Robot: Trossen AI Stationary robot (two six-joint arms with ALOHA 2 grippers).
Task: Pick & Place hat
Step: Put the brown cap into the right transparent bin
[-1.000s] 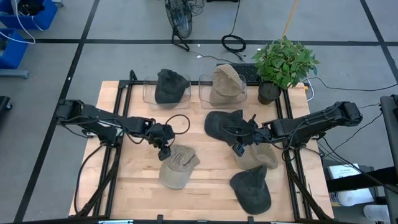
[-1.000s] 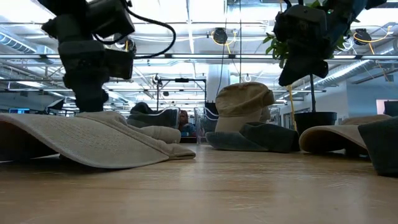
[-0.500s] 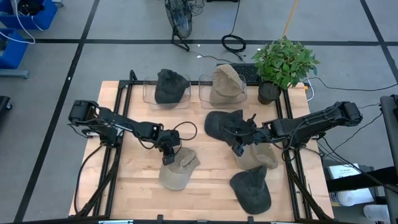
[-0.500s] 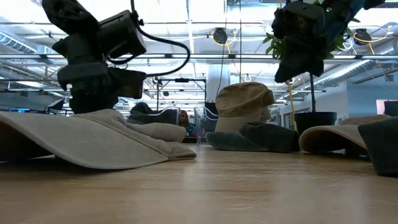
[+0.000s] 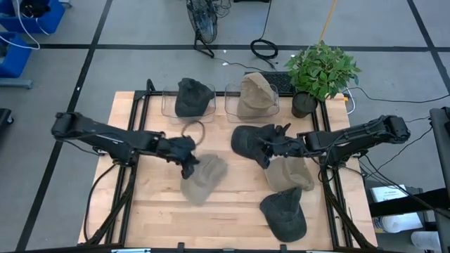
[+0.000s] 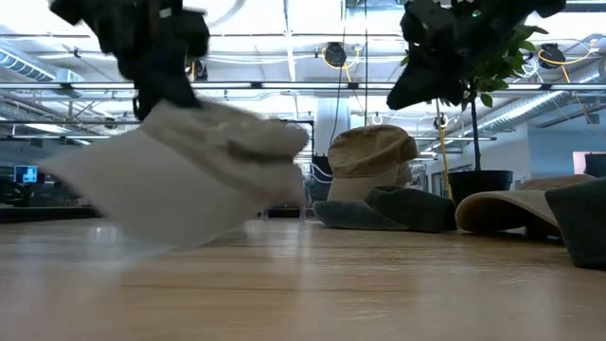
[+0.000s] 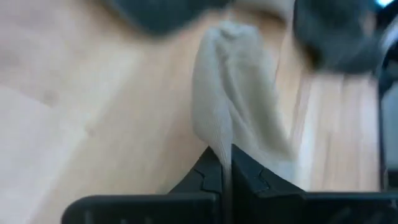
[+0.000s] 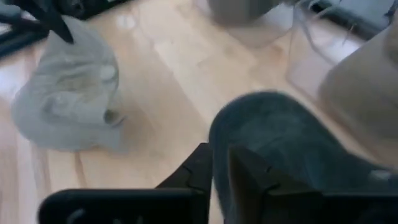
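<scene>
A wooden table (image 5: 232,204) is seen from above, with a potted plant (image 5: 320,74) at its far right corner serving as the landmark. Two clear bins stand along the far edge, on the left-arm side of the plant: the nearer bin (image 5: 252,104) holds a tan hat (image 5: 254,91), and the farther bin (image 5: 188,105) holds a dark hat (image 5: 191,95).

The left gripper (image 5: 188,163) is placed well away from the plant, toward the table's middle on the left-arm side. Its fingers (image 7: 211,171) are pressed together on a fold of a beige hat (image 5: 204,178), which is pinched at its edge. In the low view the beige hat (image 6: 189,170) is shown lifted and tilted, its lower edge blurred but distinct from the tabletop.

The right gripper (image 5: 266,147) is placed in front of the plant, nearer the table's middle. Its fingers (image 8: 200,168) are slightly open near the rim of a dark grey hat (image 5: 252,140); in the right wrist view the dark grey hat (image 8: 273,143) is seen just past the fingertips.

A second beige hat (image 5: 288,174) lies on the table in front of the plant, beside the dark grey hat. Another dark hat (image 5: 284,214) lies at the near edge, farthest from the plant on the right-arm side
</scene>
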